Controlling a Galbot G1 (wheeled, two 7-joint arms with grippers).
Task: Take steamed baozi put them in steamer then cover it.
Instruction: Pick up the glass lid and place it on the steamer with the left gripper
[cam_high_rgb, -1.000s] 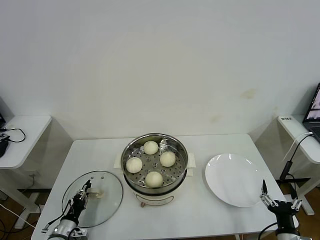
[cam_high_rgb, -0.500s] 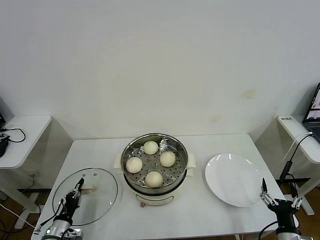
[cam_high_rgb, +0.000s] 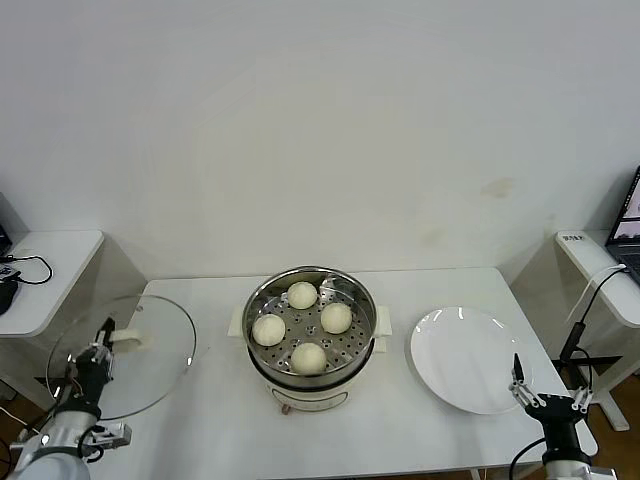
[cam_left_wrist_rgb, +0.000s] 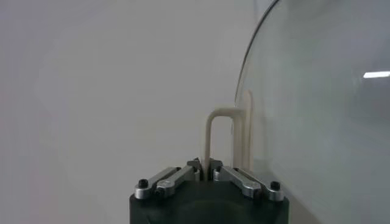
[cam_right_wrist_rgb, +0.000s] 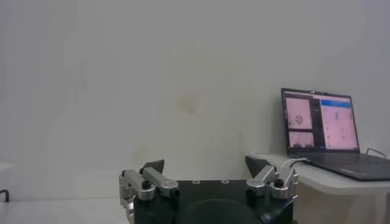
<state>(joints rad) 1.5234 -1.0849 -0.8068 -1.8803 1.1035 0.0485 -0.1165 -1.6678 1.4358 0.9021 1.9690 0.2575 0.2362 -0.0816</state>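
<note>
Four cream-white baozi (cam_high_rgb: 306, 323) already sit in the shiny steel steamer (cam_high_rgb: 311, 333), right of the left pincer (cam_high_rgb: 98, 354), which clamps the clear glass lid's (cam_high_rgb: 125, 355) cream handle (cam_left_wrist_rgb: 226, 135), lifted off the counter (cam_high_rgb: 400, 420). Covering remains. The right pincer (cam_high_rgb: 545, 392) is parked, jaws apart.

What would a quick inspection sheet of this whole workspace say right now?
Surface: white table, no spills seen.
Job's things: four cream-white dough buns sit in the shiny steel steamer pot; clear glass lid is lifted off, tilted, at the table's left edge.
Clutter: white round plate, bare.
Grippers: left gripper shut on the lid's cream handle; right gripper open, parked in the air at the table's right front.
Cables: on both side desks.
Surroundings: laptop, white wall.
</note>
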